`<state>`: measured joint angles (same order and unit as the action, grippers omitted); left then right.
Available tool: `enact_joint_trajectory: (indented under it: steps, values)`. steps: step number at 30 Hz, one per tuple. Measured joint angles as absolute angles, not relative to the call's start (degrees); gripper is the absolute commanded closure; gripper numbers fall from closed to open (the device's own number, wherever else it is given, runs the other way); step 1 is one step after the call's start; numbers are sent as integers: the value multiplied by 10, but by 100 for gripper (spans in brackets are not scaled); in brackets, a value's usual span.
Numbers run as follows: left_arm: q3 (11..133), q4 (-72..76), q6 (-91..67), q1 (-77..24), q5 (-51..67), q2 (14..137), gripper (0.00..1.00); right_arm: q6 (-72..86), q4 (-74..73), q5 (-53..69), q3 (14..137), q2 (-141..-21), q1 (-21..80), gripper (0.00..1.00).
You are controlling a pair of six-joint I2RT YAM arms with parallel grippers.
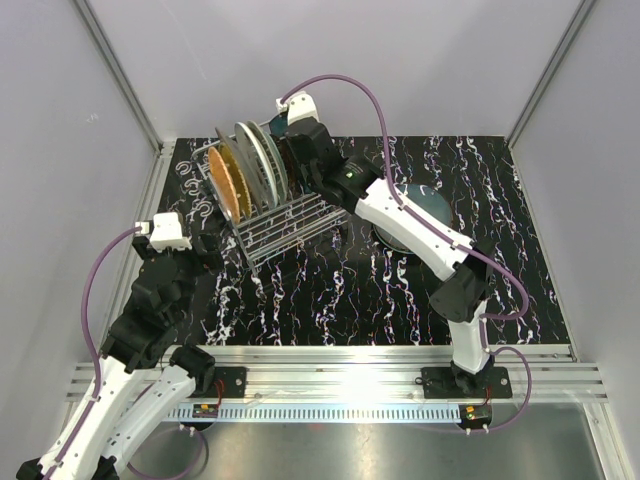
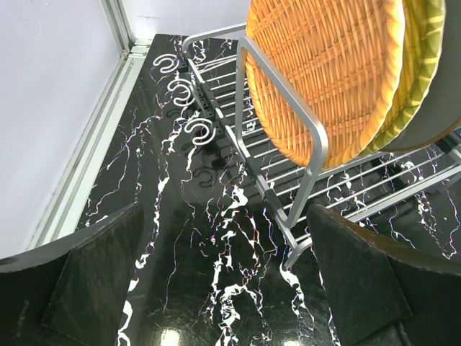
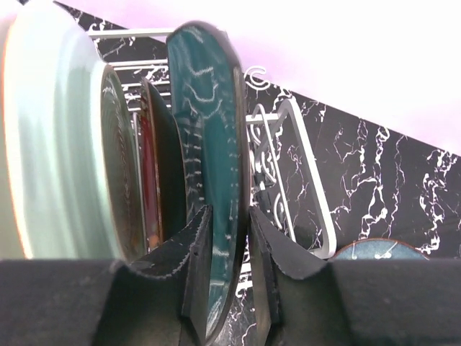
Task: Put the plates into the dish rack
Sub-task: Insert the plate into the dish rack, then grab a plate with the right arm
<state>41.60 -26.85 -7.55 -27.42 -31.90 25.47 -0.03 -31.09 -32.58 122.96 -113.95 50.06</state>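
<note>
Several plates [image 1: 245, 170] on edge in dish rack [image 1: 295, 222], top view. One more, greyish plate [image 1: 432, 205], flat on table [image 1: 330, 300], partly under right arm [image 1: 410, 220], well back from that arm's fingers. Left arm [image 1: 150, 300] raised, fingers just short of rack's near-left corner.

Left wrist view: left gripper [image 2: 227, 223] spread wide, nothing between fingers. Rack corner rail just ahead and to the right of it. Orange woven plate [image 2: 324, 65] upright at rack's end, up and right of the fingers, not touching them. White hooks [image 2: 198, 130] on rack's side ahead-left, well apart from fingers.

Right wrist view: right gripper [image 3: 229, 216] narrow, straddling rim of dark teal plate [image 3: 209, 130], one finger per face. One pad apparently in contact, other maybe just clear; cannot tell whether clamped or loose. Plate upright among the racked ones. Off to the left of the fingers in this view: red plate [image 3: 148, 166] close beside, pale blue-green plate [image 3: 43, 144] farthest, all parallel, gaps tight.

Handling, judged only: glazed, rigid, probably weighty and slick, prone to chipping against wire or neighbours. Best hold at the rim, pads flat on both faces, near the top edge once upright. For the flat one, likely need to slip a finger under the lip first, then tilt slowly.
</note>
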Motion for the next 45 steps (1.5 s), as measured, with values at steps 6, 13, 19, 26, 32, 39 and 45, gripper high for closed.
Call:
enact_joint_trajectory:
  steps: [6, 13, 19, 26, 32, 39, 45]
  values:
    - [416, -269, -76, -274, -319, 255, 1, 0, -306, -325, 1233, -1140, 501, 66]
    - [416, -269, -76, -274, -319, 255, 1, 9, -305, -324, 1231, -1135, 501, 57]
    - [416, -269, -76, -274, -319, 255, 1, 20, -295, -319, 1182, -1079, 501, 49]
    - [416, -269, -76, -274, -320, 255, 1, 50, -232, -302, 1046, -947, 501, 43]
    - [416, -269, -76, -274, -321, 255, 7, 101, -177, -298, 840, -808, 495, 41]
    - [416, -269, -75, -274, -328, 256, 1, 215, -157, -222, 615, -703, 339, 44]
    - [416, -269, -75, -274, -332, 256, 1, 315, -162, -122, 490, -639, 141, 46]
